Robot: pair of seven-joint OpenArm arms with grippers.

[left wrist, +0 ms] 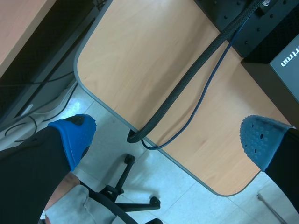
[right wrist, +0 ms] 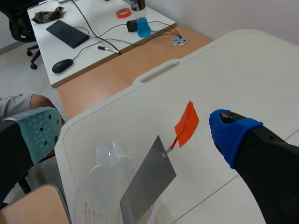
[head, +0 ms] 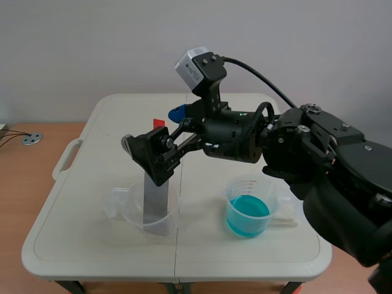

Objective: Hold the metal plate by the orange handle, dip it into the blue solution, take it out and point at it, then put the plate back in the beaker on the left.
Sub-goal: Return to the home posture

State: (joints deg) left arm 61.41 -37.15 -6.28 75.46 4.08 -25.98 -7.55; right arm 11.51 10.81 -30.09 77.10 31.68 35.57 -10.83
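Note:
A grey metal plate (head: 155,197) stands tilted in the clear beaker on the left (head: 142,215), and its orange handle (head: 159,122) sticks up above the rim. My right gripper (head: 152,128) comes across from the right and stands open, one finger on each side of the handle without touching it. The right wrist view shows the plate (right wrist: 149,179), the handle (right wrist: 187,123) and the beaker (right wrist: 100,191) between and ahead of the open gripper (right wrist: 135,135). The beaker of blue solution (head: 248,214) stands at the right. My left gripper (left wrist: 168,140) is open, away from the table, holding nothing.
The white folding table (head: 110,135) has a seam down its middle. The right arm's bulky body (head: 331,165) hangs over the blue beaker's right side. Ahead of the left gripper are a wooden desk (left wrist: 154,70) with cables and a chair base (left wrist: 126,196) on the floor.

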